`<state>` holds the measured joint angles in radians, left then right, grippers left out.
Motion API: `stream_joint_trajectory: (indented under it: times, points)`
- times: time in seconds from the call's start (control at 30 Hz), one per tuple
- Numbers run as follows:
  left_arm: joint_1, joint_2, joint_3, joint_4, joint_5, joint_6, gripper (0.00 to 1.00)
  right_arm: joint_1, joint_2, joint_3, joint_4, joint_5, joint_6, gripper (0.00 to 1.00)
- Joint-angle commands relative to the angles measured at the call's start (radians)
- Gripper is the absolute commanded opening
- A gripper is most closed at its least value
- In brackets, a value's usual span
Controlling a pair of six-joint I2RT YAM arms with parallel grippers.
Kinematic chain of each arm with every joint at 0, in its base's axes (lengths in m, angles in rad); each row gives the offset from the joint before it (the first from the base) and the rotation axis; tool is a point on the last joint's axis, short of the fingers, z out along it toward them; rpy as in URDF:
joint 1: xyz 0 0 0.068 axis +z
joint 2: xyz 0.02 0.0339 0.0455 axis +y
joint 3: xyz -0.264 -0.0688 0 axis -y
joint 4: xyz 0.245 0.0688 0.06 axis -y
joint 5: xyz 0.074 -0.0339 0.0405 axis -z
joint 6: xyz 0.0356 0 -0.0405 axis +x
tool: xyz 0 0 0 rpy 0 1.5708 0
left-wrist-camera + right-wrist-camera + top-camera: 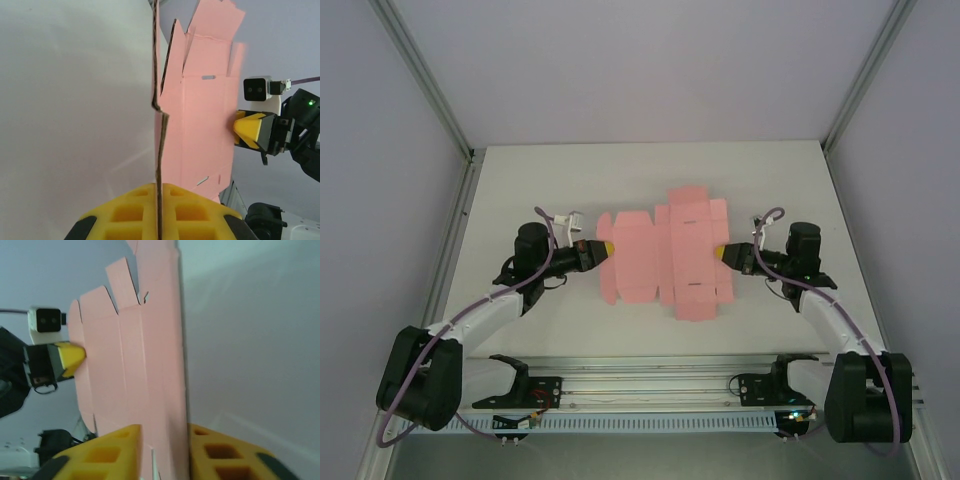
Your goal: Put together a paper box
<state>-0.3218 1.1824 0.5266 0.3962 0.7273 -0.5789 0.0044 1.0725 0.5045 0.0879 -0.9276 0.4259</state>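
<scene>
Top external: box (665, 255) unfolded, longest strip near–far; left gripper (607, 247) clamps its left edge; right gripper (720, 252), hold unclear.

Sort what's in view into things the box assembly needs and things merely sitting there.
Job: paper box, a flat pink sheet; left end effector, clamped on its left edge; right end effector, jaws astride its right edge.
Just there: table; mounting rail along the near edge; enclosure posts.
</scene>
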Motion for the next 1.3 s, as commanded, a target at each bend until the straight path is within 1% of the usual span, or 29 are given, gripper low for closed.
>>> stream_joint_trajectory:
  times: [0.0,0.03,0.07,0.13,0.17,0.2,0.23,0.27,0.3,0.33,0.4,0.43,0.47,0.5,0.57,0.6,0.63,0.67,0.73,0.83,0.9,0.97,1.0,1.07,1.2,1.27]
  points:
    - [0.006,-0.036,0.014,-0.01,-0.035,0.023,0.0,-0.002,-0.027,0.032,-0.05,-0.06,-0.036,0.18]
    - [0.006,-0.04,0.009,-0.009,-0.041,0.024,0.0,-0.001,-0.033,0.033,-0.054,-0.059,-0.042,0.17]
    - [0.006,-0.047,0.004,-0.012,-0.058,0.026,0.0,-0.001,-0.042,0.034,-0.062,-0.054,-0.051,0.12]
    - [0.007,-0.057,-0.002,-0.031,-0.081,0.036,0.0,-0.002,-0.055,0.039,-0.069,-0.033,-0.054,0.0]
    - [0.006,-0.061,-0.004,-0.049,-0.093,0.043,0.0,-0.001,-0.055,0.047,-0.085,-0.024,-0.059,0.0]
    - [0.007,-0.068,-0.001,-0.077,-0.113,0.049,0.07,0.0,-0.053,0.067,-0.114,-0.012,-0.076,0.0]
    - [0.007,-0.079,0.005,-0.114,-0.134,0.065,0.39,0.001,-0.046,0.095,-0.164,0.005,-0.097,0.0]
    - [0.007,-0.096,0.009,-0.157,-0.157,0.088,0.87,0.005,-0.034,0.133,-0.237,0.021,-0.137,0.0]
    - [0.007,-0.116,0.014,-0.196,-0.185,0.112,1.0,0.012,-0.018,0.171,-0.306,0.033,-0.179,0.0]
    - [0.007,-0.139,0.021,-0.241,-0.225,0.138,1.0,0.027,-0.004,0.215,-0.375,0.06,-0.221,0.0]
    - [0.009,-0.2,0.071,-0.387,-0.374,0.176,1.0,0.077,0.03,0.318,-0.529,0.132,-0.339,0.0]
    - [0.008,-0.228,0.113,-0.468,-0.46,0.176,1.0,0.107,0.052,0.379,-0.631,0.156,-0.437,0.0]
    - [0.009,-0.246,0.151,-0.529,-0.519,0.182,1.0,0.128,0.074,0.436,-0.731,0.158,-0.531,0.01]
    - [0.008,-0.259,0.188,-0.579,-0.566,0.197,1.0,0.142,0.097,0.488,-0.817,0.156,-0.611,0.04]
    - [0.007,-0.265,0.256,-0.658,-0.619,0.257,1.0,0.164,0.129,0.575,-0.918,0.194,-0.714,0.04]
    - [0.008,-0.261,0.285,-0.693,-0.643,0.28,1.0,0.174,0.142,0.614,-0.953,0.219,-0.767,0.02]
    - [0.007,-0.249,0.318,-0.729,-0.67,0.285,1.0,0.184,0.164,0.665,-0.998,0.23,-0.842,0.0]
    - [0.008,-0.233,0.345,-0.746,-0.678,0.285,1.0,0.189,0.19,0.716,-1.048,0.232,-0.911,0.0]
    - [0.009,-0.182,0.389,-0.752,-0.631,0.282,1.0,0.203,0.28,0.847,-1.176,0.282,-1.014,0.0]
    - [0.007,-0.092,0.42,-0.694,-0.492,0.258,1.0,0.233,0.456,1.014,-1.352,0.402,-1.123,0.0]
    - [0.008,-0.047,0.418,-0.626,-0.426,0.242,1.0,0.242,0.561,1.078,-1.433,0.392,-1.257,0.0]
    - [0.009,-0.012,0.419,-0.6,-0.396,0.231,1.0,0.248,0.649,1.123,-1.43,0.389,-1.342,0.0]
    - [0.008,0.003,0.421,-0.605,-0.369,0.24,1.0,0.256,0.678,1.141,-1.395,0.41,-1.336,0.0]
    - [0.006,0.024,0.418,-0.62,-0.306,0.268,1.0,0.296,0.719,1.16,-1.342,0.486,-1.359,0.0]
    - [0.005,0.048,0.379,-0.568,-0.179,0.336,1.0,0.389,0.784,1.182,-1.279,0.663,-1.456,0.0]
    - [0.004,0.074,0.361,-0.517,-0.176,0.352,1.0,0.415,0.812,1.208,-1.288,0.684,-1.491,0.0]
